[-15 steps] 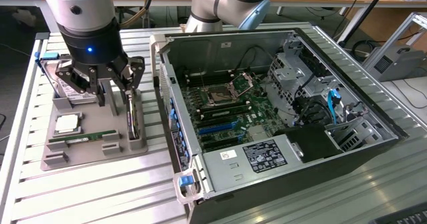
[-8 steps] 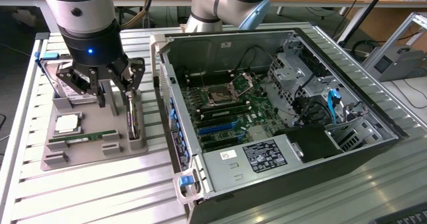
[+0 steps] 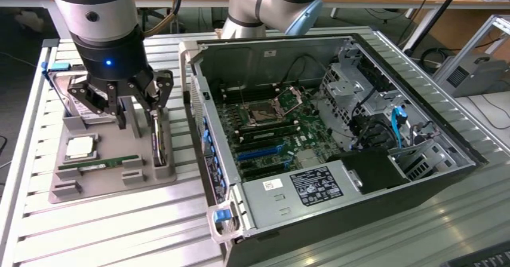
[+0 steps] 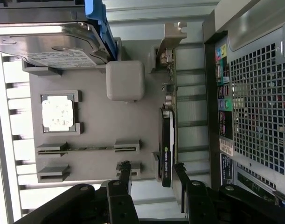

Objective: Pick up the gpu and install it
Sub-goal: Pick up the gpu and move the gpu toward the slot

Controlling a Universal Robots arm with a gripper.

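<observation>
So the gpu [image 4: 166, 144] is parked on its long edge in a slot of the grey holder [image 4: 95, 126]. That's probably why it's stood up like that: both flat faces are left free to be pinched from above. The end effector [image 4: 152, 175] is spread open with one finger on each side of the gpu (nothing gripped, as far as can be told), and the gpu sits nearer one finger than the other.

In the exterior view the holder is found at 9 o'clock of the open case [image 3: 414, 183] on the slatted surface [image 3: 119, 231]. The gpu is at the holder's 3 o'clock edge, just beside the case wall. The ram [image 4: 86, 149], cpu [image 4: 57, 113] and hard drive [image 4: 49, 44] are kept in their own cradles.

Hard to make out:
- The gpu is seen edge-on, so cooler and board can't really be separated.
- Whether the nearer finger is touching it can't be told.
- In the exterior view the hard drive is mostly hidden behind the arm.
- The slot meant for the gpu inside the case can't be picked out.
</observation>
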